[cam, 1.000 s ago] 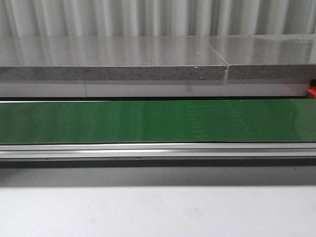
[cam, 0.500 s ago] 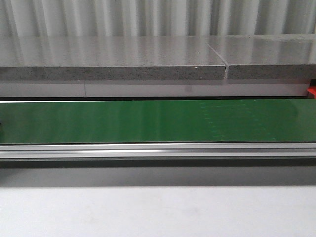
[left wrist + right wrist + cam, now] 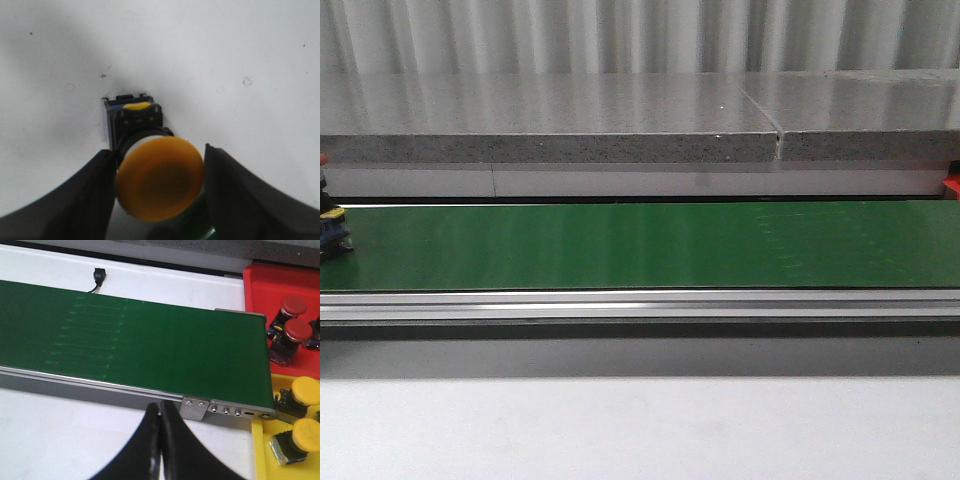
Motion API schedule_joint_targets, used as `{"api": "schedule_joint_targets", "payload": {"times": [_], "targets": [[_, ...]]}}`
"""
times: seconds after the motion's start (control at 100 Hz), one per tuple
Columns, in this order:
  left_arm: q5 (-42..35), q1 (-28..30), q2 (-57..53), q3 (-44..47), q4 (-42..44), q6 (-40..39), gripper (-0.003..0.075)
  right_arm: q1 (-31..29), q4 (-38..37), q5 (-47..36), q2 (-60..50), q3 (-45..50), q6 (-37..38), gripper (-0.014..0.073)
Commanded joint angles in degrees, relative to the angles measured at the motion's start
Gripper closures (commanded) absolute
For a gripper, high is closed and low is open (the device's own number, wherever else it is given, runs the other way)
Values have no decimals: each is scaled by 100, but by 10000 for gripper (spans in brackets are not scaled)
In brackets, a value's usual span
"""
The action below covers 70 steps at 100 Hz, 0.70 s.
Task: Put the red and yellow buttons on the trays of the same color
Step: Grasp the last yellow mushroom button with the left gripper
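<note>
Yellow button (image 3: 159,177) sits between the two dark fingers (image 3: 95,192) of the left gripper (image 3: 157,195) in the lower middle of the left wrist view, over a white table (image 3: 225,55). Its round domed cap faces the camera, and its long axis runs from the cap toward the centre of the frame, ending in a black body (image 3: 131,116) with a small yellow and blue part. Both fingers press against the sides of the cap, so the gripper holds it. The lower edge of the cap is blurred and dark.

In the right wrist view the right gripper (image 3: 160,427) at the bottom centre has its fingers pressed together with nothing between them. Beyond it runs a green belt (image 3: 150,345). At the right edge, a red tray (image 3: 260,285) holds two red buttons (image 3: 292,315) and another cut off by the frame, and a yellow tray (image 3: 262,455) holds two yellow buttons (image 3: 302,412), both partly cut off.

At the left edge of the front view, a small object (image 3: 332,230) on the belt is mostly out of frame and hard to identify.
</note>
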Motion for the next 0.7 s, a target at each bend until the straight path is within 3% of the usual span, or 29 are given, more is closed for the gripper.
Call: {"api": "schedule_joint_targets", "payload": {"times": [0.0, 0.1, 0.25, 0.69], "targets": [[38, 17, -347, -254, -164, -39, 424, -14, -52, -366, 1, -137, -33, 662], [104, 17, -347, -412, -164, 17, 505, -14, -52, -366, 1, -137, -33, 662], [335, -216, -347, -764, -164, 224, 567, -14, -52, -366, 1, -137, -33, 662], [794, -296, -1341, -936, 65, 1469, 575, -14, -52, -366, 1, -137, -33, 662]]}}
